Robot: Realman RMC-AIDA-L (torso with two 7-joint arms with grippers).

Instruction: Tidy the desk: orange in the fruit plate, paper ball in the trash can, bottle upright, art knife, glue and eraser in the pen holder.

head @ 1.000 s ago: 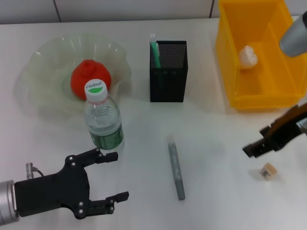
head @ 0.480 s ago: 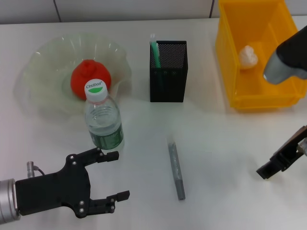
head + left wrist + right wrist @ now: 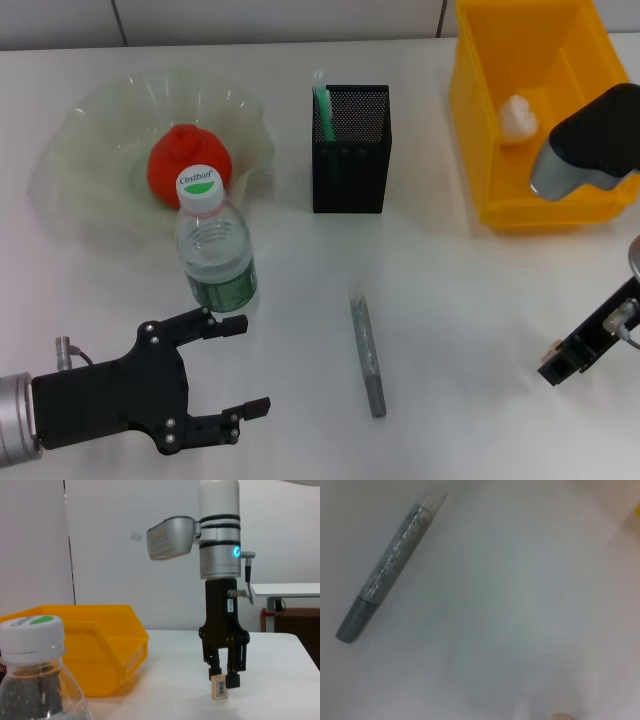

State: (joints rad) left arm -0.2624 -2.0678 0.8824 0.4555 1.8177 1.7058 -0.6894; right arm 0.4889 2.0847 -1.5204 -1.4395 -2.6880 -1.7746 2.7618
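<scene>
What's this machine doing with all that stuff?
This two-armed robot is tidying a desk. Its right gripper is closing around a tiny tan eraser block near the bright yellow plastic bin. Its left gripper hangs open beside the upright clear plastic bottle. The round orange fruit sits in the pale green glass dish, the white paper wad in the bin; a grey glittery stick lies on the table.

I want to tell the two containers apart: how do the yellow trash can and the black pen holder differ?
The trash can is bright yellow solid plastic; the pen holder is black mesh. The trash can is wide and rectangular; the pen holder is a narrow, tall square cup. The trash can holds the paper ball; the pen holder holds a green-and-white stick. Both stand upright, open-topped, on the table.
</scene>
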